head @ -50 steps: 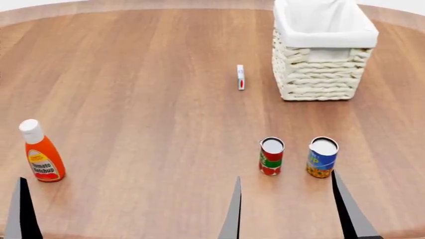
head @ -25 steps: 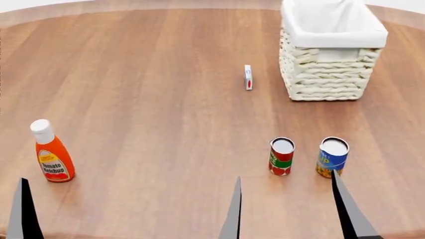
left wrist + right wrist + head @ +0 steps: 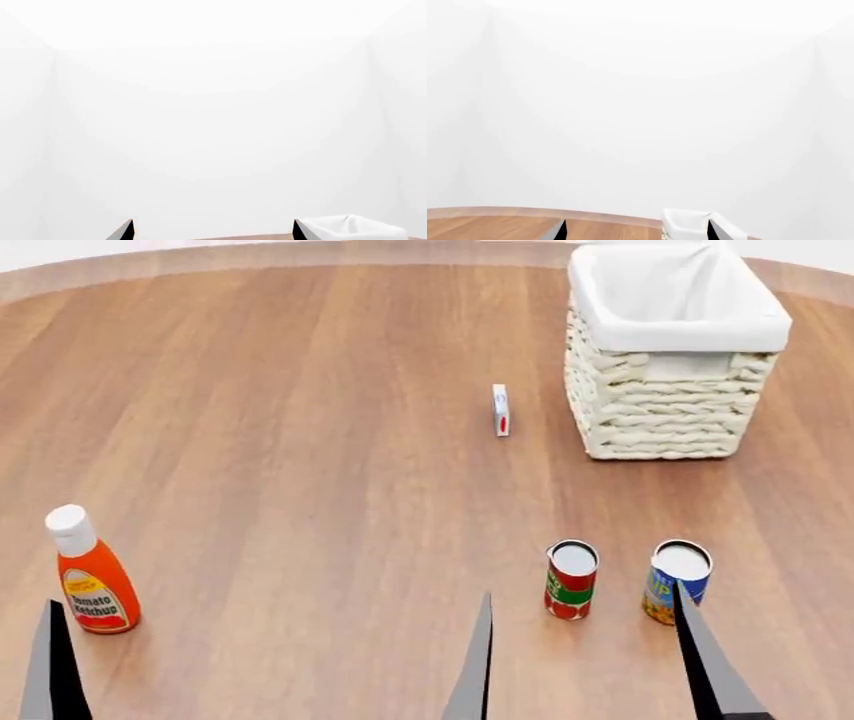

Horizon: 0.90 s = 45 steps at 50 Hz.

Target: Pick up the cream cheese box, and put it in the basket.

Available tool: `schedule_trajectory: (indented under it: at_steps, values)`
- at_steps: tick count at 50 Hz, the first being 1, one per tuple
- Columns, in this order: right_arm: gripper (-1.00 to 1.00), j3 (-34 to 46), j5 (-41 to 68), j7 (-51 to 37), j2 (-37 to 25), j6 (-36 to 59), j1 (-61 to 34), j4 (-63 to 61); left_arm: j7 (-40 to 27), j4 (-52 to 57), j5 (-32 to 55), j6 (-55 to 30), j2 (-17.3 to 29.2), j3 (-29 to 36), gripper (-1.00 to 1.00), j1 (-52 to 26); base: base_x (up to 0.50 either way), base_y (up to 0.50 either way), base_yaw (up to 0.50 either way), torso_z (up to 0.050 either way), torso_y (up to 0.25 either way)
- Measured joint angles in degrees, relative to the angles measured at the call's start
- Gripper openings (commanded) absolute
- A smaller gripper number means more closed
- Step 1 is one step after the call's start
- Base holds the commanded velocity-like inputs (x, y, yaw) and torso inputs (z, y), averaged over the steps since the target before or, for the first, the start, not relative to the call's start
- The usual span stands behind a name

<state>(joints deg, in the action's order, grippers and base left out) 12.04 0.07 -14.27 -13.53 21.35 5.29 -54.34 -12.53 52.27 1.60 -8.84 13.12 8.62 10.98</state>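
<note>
The cream cheese box (image 3: 501, 410) is a thin white box with a red mark, standing on its edge on the wooden table (image 3: 267, 420). It stands just left of the basket (image 3: 667, 420), apart from it. The basket's white liner also shows in the left wrist view (image 3: 353, 227) and the right wrist view (image 3: 684, 225). My left gripper (image 3: 213, 229) is open and empty. My right gripper (image 3: 635, 229) is open and empty too. Both are held high before the table's near edge, far from the box. In the head view only dark fingertips (image 3: 694, 660) poke up at the bottom.
A ketchup bottle (image 3: 88, 575) stands at the near left. A red-and-green can (image 3: 573, 580) and a blue can (image 3: 675, 582) stand side by side at the near right, well beyond and below my right fingers. Both wrist views show mostly white wall.
Everything on the table has slid down and a little to the right in the head view, so the view has moved. The objects keep their places relative to each other. Both grippers stay open.
</note>
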Motion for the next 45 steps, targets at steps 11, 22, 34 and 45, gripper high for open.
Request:
schedule_trajectory:
  at_steps: [11,22,34,45]
  values:
    - [1.0,0.44,0.3,-0.43,-0.51,0.22,-0.09,0.05,-0.39,0.18,0.31,0.02,0.41,0.21,1.0,0.13,0.34,0.0,0.0,0.0,0.0]
    - [1.0,0.84,0.6,-0.84,-0.94,0.36,-0.25,0.08,-0.78,0.22,0.52,-0.09,0.77,0.47,1.0,0.09,0.34,0.0,0.0,0.0,0.0]
    - [1.0,1.2,0.92,-1.22,-1.39,0.3,-0.46,0.23,-1.19,0.05,0.6,-0.1,1.16,0.78,1.0,-0.09,0.34,0.0,0.0,0.0,0.0]
    - [1.0,1.56,1.06,-1.59,-1.74,0.47,-0.7,0.22,-1.55,-0.12,0.66,-0.11,1.63,0.92,1.0,-0.36,0.34,0.0,0.0,0.0,0.0]
